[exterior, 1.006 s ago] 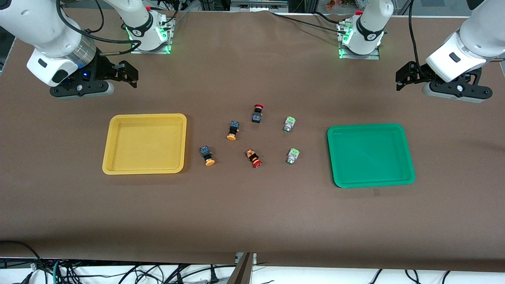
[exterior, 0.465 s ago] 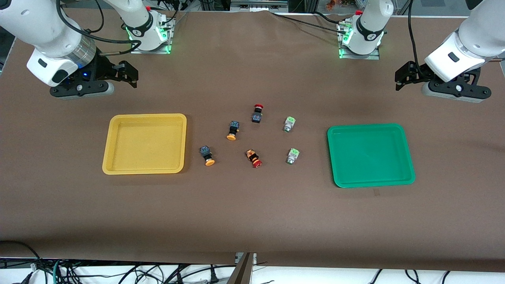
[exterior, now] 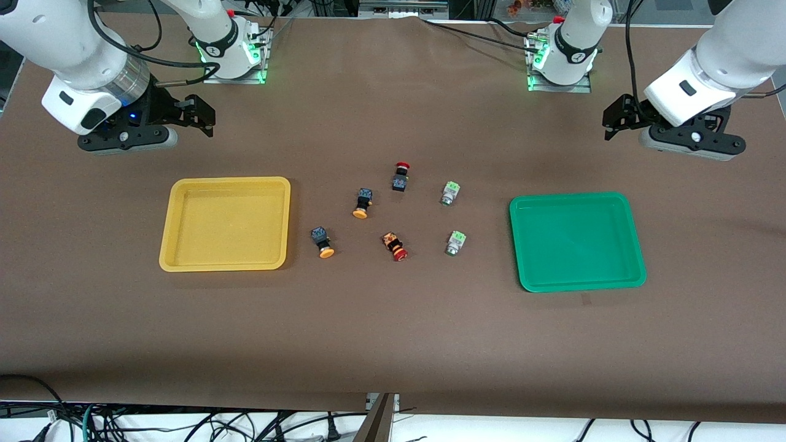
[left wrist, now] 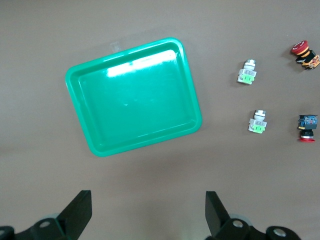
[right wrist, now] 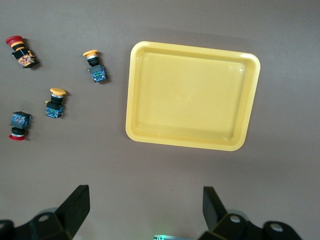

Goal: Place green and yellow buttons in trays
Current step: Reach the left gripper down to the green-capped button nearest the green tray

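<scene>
The yellow tray (exterior: pixel 225 224) lies toward the right arm's end and the green tray (exterior: pixel 577 240) toward the left arm's end; both hold nothing. Between them lie two green buttons (exterior: pixel 450 193) (exterior: pixel 455 242) and two yellow buttons (exterior: pixel 363 202) (exterior: pixel 322 242). My left gripper (exterior: pixel 617 120) is open and empty, up over bare cloth by the green tray (left wrist: pixel 133 96). The left wrist view shows its fingers (left wrist: pixel 80 210) apart and both green buttons (left wrist: pixel 247 73) (left wrist: pixel 257 121). My right gripper (exterior: pixel 199 116) is open and empty over bare cloth by the yellow tray (right wrist: pixel 192 95). The right wrist view shows both yellow buttons (right wrist: pixel 93 65) (right wrist: pixel 56 102).
Two red-capped switches (exterior: pixel 401 176) (exterior: pixel 395 245) lie among the buttons in the middle of the table. The arm bases (exterior: pixel 233 55) (exterior: pixel 562 61) stand along the table edge farthest from the front camera. A brown cloth covers the table.
My left gripper has moved a little toward the middle of the table. The right arm and all buttons have not moved.
</scene>
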{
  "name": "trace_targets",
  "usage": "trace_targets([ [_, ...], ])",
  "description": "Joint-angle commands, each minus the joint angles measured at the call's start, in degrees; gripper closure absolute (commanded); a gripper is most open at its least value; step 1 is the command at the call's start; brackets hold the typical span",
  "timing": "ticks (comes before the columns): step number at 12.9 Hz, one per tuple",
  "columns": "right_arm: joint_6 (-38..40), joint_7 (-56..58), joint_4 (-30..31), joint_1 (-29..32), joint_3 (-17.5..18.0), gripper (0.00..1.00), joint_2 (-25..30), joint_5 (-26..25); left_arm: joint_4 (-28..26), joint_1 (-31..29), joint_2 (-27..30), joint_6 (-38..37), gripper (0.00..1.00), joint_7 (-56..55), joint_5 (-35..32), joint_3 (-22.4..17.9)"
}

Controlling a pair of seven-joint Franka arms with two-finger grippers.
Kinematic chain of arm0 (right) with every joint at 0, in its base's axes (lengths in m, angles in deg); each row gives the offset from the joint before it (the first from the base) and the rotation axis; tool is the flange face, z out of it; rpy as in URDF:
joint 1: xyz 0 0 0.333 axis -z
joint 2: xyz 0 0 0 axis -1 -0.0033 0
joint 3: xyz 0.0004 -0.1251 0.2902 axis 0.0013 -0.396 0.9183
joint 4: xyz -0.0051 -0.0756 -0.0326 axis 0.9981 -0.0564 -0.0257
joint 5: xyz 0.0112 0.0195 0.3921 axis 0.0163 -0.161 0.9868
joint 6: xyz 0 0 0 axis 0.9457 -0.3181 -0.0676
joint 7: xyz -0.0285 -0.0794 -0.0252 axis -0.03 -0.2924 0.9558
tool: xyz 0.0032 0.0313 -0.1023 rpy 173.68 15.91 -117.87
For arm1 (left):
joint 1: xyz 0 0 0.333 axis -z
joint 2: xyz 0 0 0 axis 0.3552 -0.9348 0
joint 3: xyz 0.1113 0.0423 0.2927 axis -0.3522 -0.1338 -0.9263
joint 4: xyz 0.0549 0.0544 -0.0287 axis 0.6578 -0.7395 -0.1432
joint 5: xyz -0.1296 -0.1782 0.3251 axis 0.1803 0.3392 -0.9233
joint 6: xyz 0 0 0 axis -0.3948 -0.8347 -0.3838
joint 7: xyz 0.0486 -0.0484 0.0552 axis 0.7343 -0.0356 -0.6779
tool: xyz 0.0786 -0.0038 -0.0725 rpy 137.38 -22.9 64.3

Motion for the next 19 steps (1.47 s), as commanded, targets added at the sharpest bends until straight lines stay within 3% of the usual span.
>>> trace_targets([
  [1, 0.07, 0.24, -0.53, -0.21, 0.09, 0.0, -0.08, -0.09, 8.02, 2.81, -9.89, -1.07, 0.0, -0.01, 0.45, -0.02],
  [5, -1.77, 0.24, -0.62, -0.21, 0.09, 0.0, -1.83, -0.09, 10.4, 6.68, -20.09, 0.85, 0.0, -0.53, 1.24, -0.02],
  [7, -2.21, 0.24, -0.62, -0.65, 0.0, 0.0, -2.11, 0.0, 10.15, 9.76, -23.44, 9.6, 0.0, -2.8, 1.07, -0.11],
  [13, -3.53, -0.02, -0.88, -1.0, 0.09, 0.0, -2.89, 0.0, 9.79, 19.35, -36.01, 26.24, 0.0, -14.5, 0.36, -0.29],
  [19, -18.63, -0.73, -0.96, -5.21, 0.09, 0.0, -16.58, 1.58, 8.66, 21.29, -43.84, 37.32, 0.0, -14.6, 0.19, -0.37],
])
